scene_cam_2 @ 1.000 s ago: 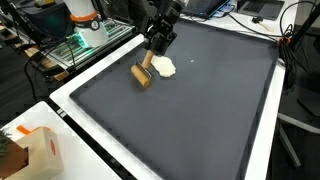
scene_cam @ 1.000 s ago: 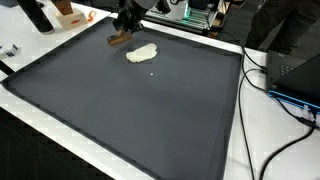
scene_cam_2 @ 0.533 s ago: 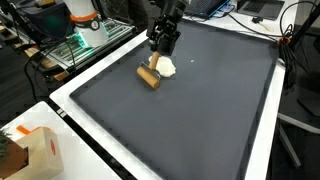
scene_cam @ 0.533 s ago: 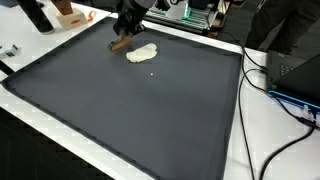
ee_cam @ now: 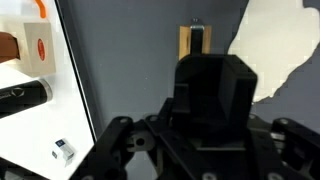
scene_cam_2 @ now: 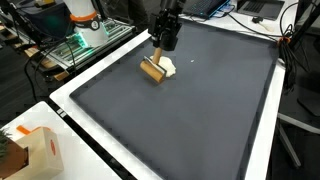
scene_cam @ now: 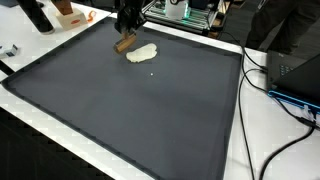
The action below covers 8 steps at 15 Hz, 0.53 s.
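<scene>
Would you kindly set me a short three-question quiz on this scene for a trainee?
1. True or false: the white lump lies on the dark mat.
2. Which thing is nearest the claw? A) wooden roller B) orange box C) cables
3. Fill in: in the wrist view, the lump shows to the roller's ___ side.
Key: 1 true; 2 A; 3 right.
</scene>
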Tool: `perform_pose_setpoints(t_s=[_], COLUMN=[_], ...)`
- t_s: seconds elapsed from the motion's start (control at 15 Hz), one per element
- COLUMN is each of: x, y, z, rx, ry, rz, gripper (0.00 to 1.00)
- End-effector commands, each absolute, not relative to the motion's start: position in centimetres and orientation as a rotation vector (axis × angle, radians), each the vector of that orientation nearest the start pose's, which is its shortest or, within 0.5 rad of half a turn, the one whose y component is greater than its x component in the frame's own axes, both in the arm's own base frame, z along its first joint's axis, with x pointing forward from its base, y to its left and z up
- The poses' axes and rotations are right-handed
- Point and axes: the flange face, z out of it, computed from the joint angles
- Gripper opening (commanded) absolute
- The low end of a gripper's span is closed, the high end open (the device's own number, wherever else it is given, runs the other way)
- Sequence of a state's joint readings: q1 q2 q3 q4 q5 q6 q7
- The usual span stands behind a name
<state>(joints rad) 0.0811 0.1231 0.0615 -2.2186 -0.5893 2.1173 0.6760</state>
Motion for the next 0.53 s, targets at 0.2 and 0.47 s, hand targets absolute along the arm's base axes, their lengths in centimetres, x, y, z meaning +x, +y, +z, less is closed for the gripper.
perform_pose_setpoints(t_s=[0.2,0.47], x=[51.4,51.4], y=[3.3,2.2], z=[36.1,38.8], rx=[2.852,3.043], ry=[-0.138,-0.085], rz=[-0.087,-0.107], gripper=[0.24,0.24])
